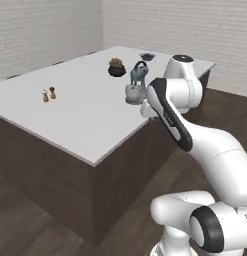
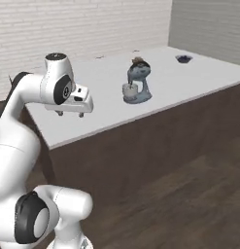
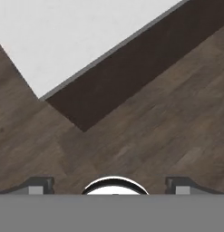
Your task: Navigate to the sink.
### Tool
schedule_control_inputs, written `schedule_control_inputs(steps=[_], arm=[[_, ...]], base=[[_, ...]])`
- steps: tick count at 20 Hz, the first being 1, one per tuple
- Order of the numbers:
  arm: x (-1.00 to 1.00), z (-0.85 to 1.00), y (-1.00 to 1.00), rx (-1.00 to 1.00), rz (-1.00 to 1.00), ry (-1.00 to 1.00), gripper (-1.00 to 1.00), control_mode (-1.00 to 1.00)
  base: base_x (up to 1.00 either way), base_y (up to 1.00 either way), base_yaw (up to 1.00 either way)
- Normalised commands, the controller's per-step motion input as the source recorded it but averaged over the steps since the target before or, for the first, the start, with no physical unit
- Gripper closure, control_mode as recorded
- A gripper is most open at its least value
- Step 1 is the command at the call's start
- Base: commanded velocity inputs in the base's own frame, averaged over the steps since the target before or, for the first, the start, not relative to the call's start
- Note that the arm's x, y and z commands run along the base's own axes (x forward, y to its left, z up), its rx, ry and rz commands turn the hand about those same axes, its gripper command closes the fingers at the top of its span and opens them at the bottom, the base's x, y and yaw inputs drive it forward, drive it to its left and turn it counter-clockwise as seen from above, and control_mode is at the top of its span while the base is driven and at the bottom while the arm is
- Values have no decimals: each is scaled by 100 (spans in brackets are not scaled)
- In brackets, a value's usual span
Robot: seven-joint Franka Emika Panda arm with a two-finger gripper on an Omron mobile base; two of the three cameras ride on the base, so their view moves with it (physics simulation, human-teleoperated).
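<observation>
We see a big island with a flat white top [image 1: 80,105] and dark brown sides in the middle of the left base view. A blue-grey stand mixer with a pale bowl [image 2: 137,85] stands on it, near a small dark pot with a plant [image 1: 116,67]. Our gripper [image 2: 70,113] hangs over the floor just off the island's corner, its dark fingertips [image 3: 41,185] wide apart, holding nothing. We cannot spot the sink.

Everything I see is evenly and softly lit, with no glare. The wide white matte island countertop [image 1: 70,112] reads bright, its dark brown side panels dim. Right beside the blue-grey stand mixer [image 2: 137,82] a faint shadow falls on that top. All my pictures are coarse and slightly blurred.
</observation>
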Motion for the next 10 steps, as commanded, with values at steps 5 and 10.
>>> schedule_control_inputs(steps=[5, 10], arm=[[0, 0, 0, 0, 0, 0, -100, 100], [0, 0, 0, 0, 0, 0, -100, 100]], base=[[50, -59, -58], [48, -43, -60]])
